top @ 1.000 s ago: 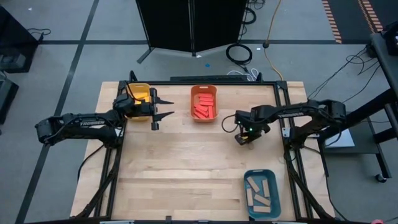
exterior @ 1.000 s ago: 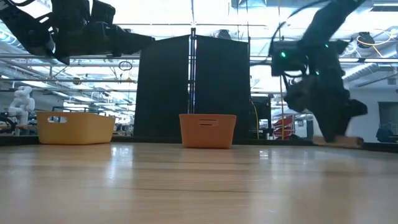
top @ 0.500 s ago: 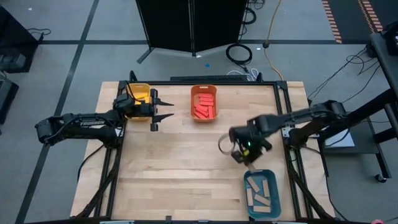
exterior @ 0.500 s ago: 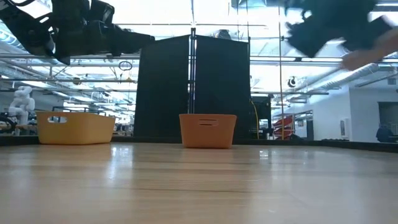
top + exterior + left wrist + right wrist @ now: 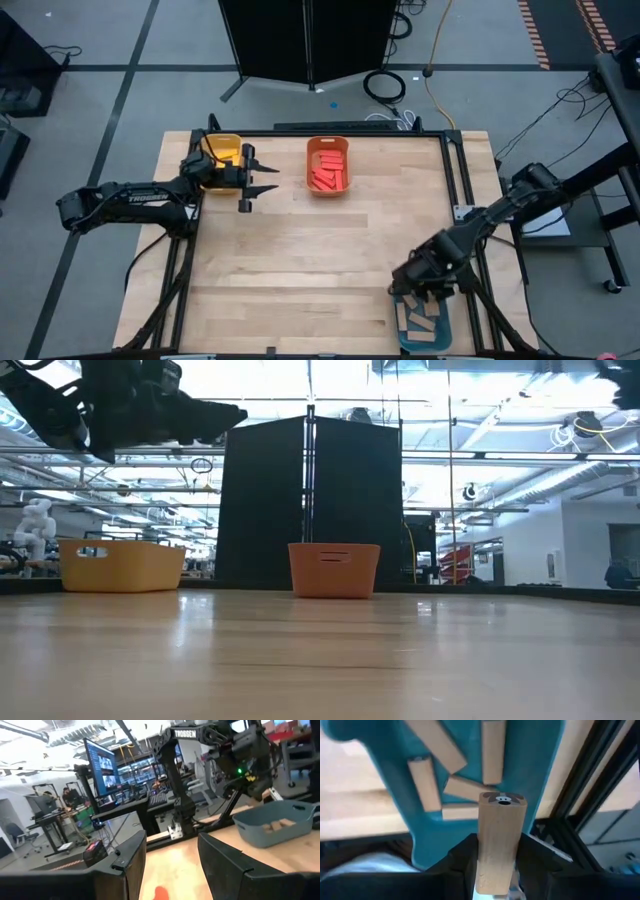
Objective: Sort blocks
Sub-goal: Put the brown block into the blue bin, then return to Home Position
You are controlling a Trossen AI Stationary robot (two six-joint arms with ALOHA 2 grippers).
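My right gripper [image 5: 424, 291] hangs over the teal bin [image 5: 438, 332] at the table's near right. It is shut on a tan block [image 5: 499, 835]. Several tan blocks [image 5: 425, 784] lie flat on the floor of the teal bin [image 5: 535, 765]. My left gripper [image 5: 266, 178] is open and holds nothing. It floats level between the yellow bin [image 5: 224, 150] and the orange bin [image 5: 328, 165], which holds red blocks [image 5: 326, 172]. In the left wrist view my left gripper [image 5: 172, 865] faces the table's right-hand rail. My right gripper pinches the tan block between its two fingers, one on each long side [image 5: 485, 862], at the end nearer the wrist. The fingers slant down from above and lie along the block. Its free end [image 5: 503, 799] sticks out past the fingertips, clear above the teal bin.
Black rails [image 5: 460, 180] frame the wooden table [image 5: 310, 260]. In the low view, the yellow bin [image 5: 122, 565] and the orange bin [image 5: 334, 568] stand at the far side. A black screen [image 5: 305, 40] stands behind the table. Bare wood lies between the bins.
My right gripper has lifted the tan block off the table's right middle. It has swung toward the near edge, rolling about its own axis, and now hangs over the teal bin.
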